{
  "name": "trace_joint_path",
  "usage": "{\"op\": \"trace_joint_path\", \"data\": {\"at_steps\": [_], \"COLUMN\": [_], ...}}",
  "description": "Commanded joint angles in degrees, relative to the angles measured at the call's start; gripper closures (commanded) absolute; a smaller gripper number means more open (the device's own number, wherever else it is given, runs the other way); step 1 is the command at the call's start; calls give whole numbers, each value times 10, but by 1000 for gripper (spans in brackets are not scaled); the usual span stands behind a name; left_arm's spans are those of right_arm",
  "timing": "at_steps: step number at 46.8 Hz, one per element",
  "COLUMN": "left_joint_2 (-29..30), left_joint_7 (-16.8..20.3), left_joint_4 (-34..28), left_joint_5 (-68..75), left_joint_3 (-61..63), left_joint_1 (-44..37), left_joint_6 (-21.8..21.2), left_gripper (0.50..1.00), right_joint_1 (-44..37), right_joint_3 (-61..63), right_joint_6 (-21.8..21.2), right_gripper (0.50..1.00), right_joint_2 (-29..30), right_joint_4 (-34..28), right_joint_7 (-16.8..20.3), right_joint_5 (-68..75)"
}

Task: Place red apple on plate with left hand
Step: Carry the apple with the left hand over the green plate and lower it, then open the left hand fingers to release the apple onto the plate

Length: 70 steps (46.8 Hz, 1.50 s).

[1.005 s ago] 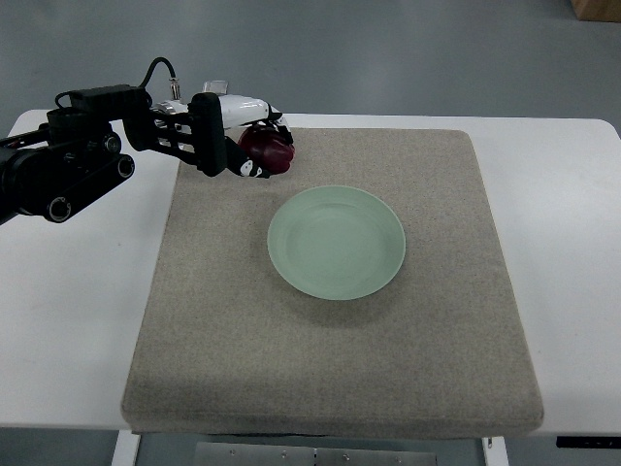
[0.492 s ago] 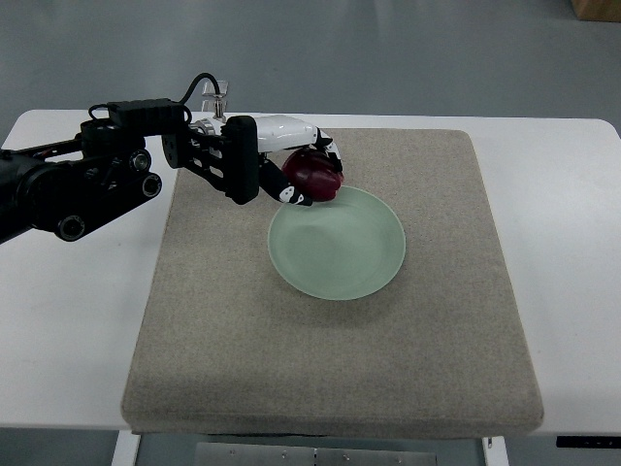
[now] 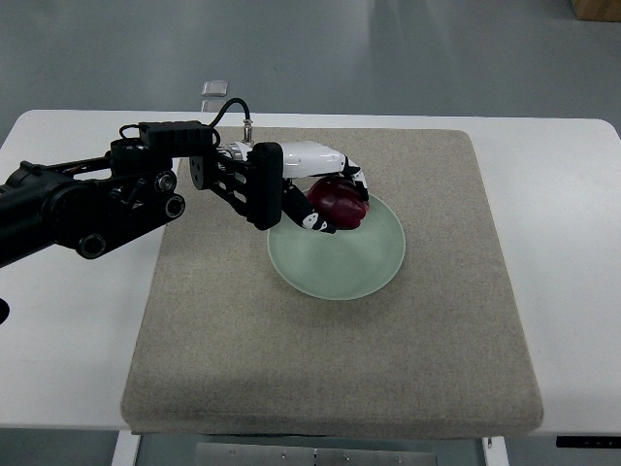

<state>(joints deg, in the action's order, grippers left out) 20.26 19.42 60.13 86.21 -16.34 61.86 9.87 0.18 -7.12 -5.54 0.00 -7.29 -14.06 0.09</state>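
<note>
One left hand (image 3: 325, 194), fingers curled around one red apple (image 3: 339, 203), holds it over the far part of one green plate (image 3: 354, 267) on a grey mat (image 3: 330, 369).

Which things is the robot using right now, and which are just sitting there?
Part of the job:
- red apple, held in the left hand
- green plate, which the apple is over

Just there:
- grey mat under the plate
- white table
- small clear thing at the table's far edge
</note>
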Motion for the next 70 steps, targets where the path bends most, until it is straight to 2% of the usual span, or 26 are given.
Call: {"op": "trace_joint_path", "data": {"at_steps": [1, 11, 15, 22, 25, 29, 46, 70], "left_joint_2": [-4, -12, -12, -12, -12, -12, -11, 0], "left_joint_7": [0, 0, 0, 0, 0, 1, 1, 1], "left_joint_4": [-1, -5, -5, -8, -10, -11, -15, -124], "left_joint_5": [-2, -3, -3, -4, -4, -4, -7, -10], "left_joint_3": [0, 0, 0, 0, 0, 0, -1, -13], "left_joint_1": [-7, -17, -17, -17, -19, -26, -26, -20], "left_joint_6": [6, 17, 17, 17, 17, 17, 16, 9], "left_gripper": [759, 746, 727, 634, 577, 542, 538, 508], "right_joint_1": [0, 0, 0, 0, 0, 0, 0, 0], "right_joint_3": [0, 0, 0, 0, 0, 0, 0, 0], "right_joint_6": [0, 0, 0, 0, 0, 0, 0, 0], "right_gripper": [536, 536, 536, 536, 536, 536, 536, 536], "right_joint_2": [0, 0, 0, 0, 0, 0, 0, 0], "right_joint_4": [0, 0, 0, 0, 0, 0, 0, 0], "right_joint_7": [0, 0, 0, 0, 0, 0, 0, 0], "right_joint_5": [0, 0, 0, 0, 0, 0, 0, 0]}}
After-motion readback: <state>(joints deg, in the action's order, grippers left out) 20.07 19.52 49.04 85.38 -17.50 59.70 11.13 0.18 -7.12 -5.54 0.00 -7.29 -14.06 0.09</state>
